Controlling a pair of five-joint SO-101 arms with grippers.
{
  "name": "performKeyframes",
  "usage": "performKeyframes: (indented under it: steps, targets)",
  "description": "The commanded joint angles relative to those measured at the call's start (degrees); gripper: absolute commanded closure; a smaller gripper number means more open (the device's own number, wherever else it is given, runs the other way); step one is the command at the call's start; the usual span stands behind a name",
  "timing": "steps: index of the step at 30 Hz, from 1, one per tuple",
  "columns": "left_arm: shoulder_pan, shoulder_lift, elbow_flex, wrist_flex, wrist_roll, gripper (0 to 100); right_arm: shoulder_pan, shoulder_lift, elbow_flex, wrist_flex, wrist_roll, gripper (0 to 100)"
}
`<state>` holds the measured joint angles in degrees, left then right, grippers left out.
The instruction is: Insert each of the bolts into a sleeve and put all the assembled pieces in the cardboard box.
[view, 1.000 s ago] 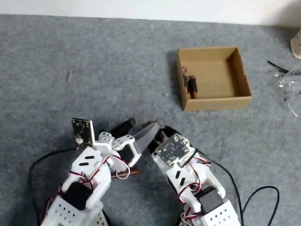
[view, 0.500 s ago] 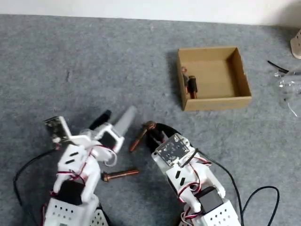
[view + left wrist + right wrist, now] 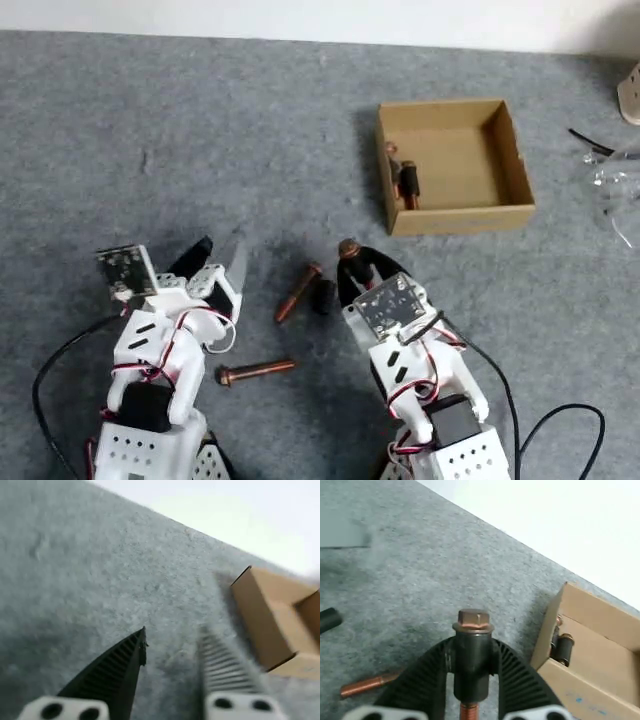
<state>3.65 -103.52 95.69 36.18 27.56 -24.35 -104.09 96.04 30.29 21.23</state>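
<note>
Now my right tool (image 3: 471, 652) clamps a sleeved bolt (image 3: 473, 627), head pointing far; the box (image 3: 455, 218) sits far-right of it; my left tool (image 3: 172, 632) gapes empty.

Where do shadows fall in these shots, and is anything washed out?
High view: inside the cardboard box, shade lies along the right wall, away from the assembled pieces. Right wrist view: the box throws a shadow on the carpet beside it, and the wall behind is washed out white. Left wrist view: same bright wall.
</note>
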Motion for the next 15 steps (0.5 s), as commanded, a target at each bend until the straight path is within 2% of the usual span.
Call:
performKeyframes:
  steps: [1, 12, 15]
  targets:
    - [-0.48, -0.57, -2.33, -0.09, -7.74, 98, 2.51, -1.1, 7.69, -2.51, 0.0, 99.5]
    - [-0.75, -0.48, -1.8, 0.18, -8.09, 99, 9.01, -1.1, 7.69, -3.74, -7.12, 99.5]
    - [-0.84, -0.4, -0.75, 0.18, -14.51, 99, 9.71, -1.1, 7.69, -3.74, -7.03, 99.5]
